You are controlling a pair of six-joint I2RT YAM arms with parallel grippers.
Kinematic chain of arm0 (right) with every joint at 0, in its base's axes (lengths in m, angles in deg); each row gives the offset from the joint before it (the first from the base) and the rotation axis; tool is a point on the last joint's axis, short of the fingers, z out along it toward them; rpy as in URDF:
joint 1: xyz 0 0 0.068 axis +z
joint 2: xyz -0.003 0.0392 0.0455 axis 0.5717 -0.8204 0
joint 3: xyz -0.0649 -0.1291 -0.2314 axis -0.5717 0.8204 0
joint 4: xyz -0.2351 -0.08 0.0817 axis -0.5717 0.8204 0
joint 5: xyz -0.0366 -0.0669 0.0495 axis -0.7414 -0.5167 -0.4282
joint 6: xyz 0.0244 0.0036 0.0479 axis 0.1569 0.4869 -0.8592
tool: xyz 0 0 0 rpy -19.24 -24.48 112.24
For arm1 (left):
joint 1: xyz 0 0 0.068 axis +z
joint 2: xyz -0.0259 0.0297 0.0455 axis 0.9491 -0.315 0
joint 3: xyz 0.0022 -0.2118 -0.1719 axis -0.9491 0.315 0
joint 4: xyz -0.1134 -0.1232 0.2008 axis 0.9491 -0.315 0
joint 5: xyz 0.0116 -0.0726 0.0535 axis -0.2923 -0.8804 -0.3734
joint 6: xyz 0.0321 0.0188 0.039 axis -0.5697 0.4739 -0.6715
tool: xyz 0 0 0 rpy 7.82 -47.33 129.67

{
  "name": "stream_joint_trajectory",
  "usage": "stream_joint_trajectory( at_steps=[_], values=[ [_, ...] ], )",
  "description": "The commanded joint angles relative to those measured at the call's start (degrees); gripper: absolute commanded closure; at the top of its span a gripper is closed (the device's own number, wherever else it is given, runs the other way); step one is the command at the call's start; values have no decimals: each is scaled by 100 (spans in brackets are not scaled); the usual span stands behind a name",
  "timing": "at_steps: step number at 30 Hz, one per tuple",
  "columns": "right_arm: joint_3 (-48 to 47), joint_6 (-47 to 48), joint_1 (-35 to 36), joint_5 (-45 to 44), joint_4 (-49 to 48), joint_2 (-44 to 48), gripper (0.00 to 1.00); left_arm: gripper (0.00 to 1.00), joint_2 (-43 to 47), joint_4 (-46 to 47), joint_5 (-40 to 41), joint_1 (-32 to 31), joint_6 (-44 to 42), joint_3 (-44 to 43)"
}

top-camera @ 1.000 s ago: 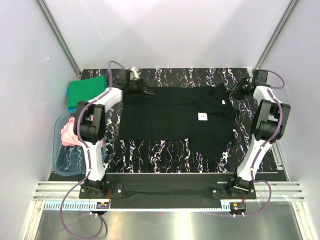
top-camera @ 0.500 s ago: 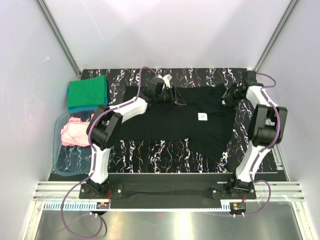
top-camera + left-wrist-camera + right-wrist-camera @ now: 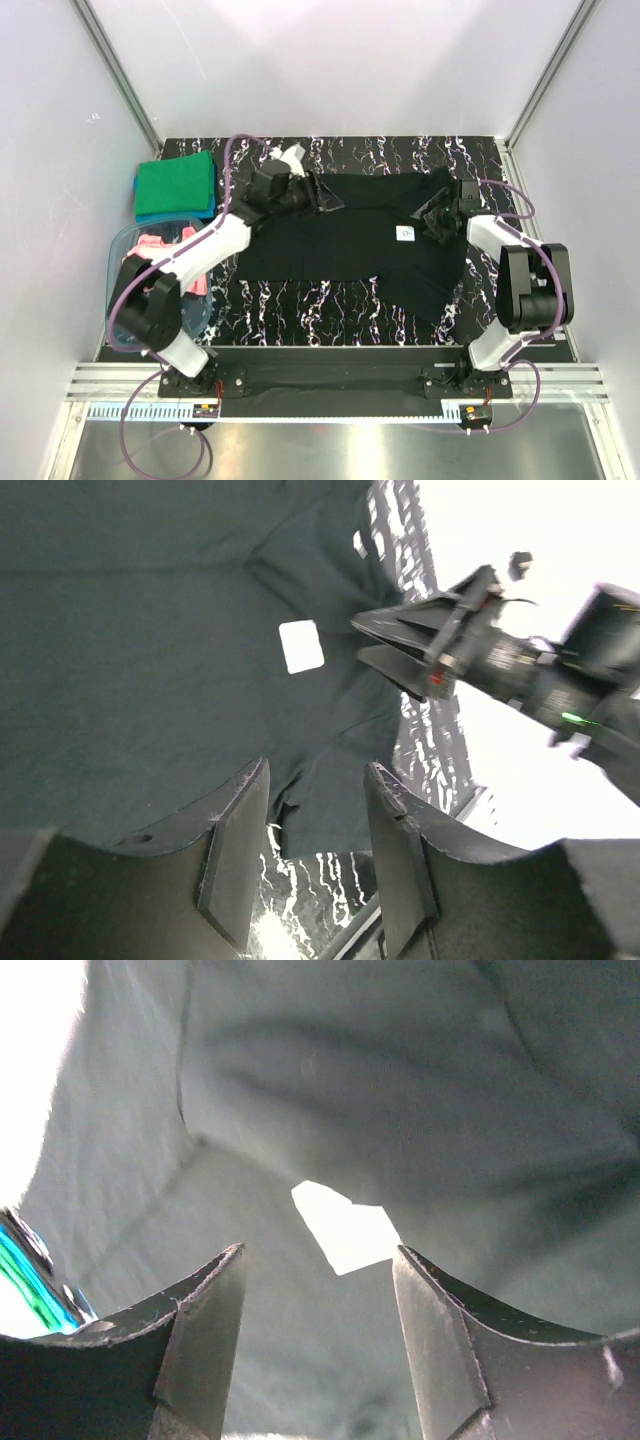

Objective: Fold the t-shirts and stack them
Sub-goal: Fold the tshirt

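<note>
Top view: black shirt lies spread on the worktop, label up. Left fingers sit over its far edge, right fingers over its right part, near the label. Green shirt lies folded far left. Left wrist: left fingers spread, nothing between, cloth below. Right wrist: right fingers spread likewise, label in the gap. Judgement: grip the far edge at matching points and draw evenly so the fold lands square.

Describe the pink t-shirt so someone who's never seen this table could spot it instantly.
Go to the left edge of the black marbled table, just nearer than the folded green shirt. A clear blue-tinted tub there holds the pink shirt, partly behind the left arm. It is the only pink, crumpled cloth.
</note>
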Motion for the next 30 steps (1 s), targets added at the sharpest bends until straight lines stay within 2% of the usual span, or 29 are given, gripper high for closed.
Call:
stream_joint_trajectory(
  at_steps=[1, 7, 11, 14, 19, 25, 30],
  values=[
    [-70, -394, 85, -494, -1224, -226, 33, 52, 316, 59, 212, 169, -96, 364],
    [9, -578, 174, -652, -1577, -630, 35, 52, 396, 86, 150, 292, -139, 383],
    [-61, -666, 174, -775, -1595, -833, 43, 52, 396, 24, 106, 310, -184, 304],
    [-175, -701, 174, -766, -1412, -833, 58, 52, 431, -2, 150, 318, -227, 303],
    [-526, -613, 191, -828, -325, -597, 100, 52, 475, -55, 194, 354, -236, 365],
    [-1247, -184, 191, -407, 1233, -385, 100, 52, 317, -169, 264, 442, -324, 365],
    [-1371, -139, 183, -231, 1691, -191, 100, 51, 299, -116, 177, 450, -263, 514]
  ],
)
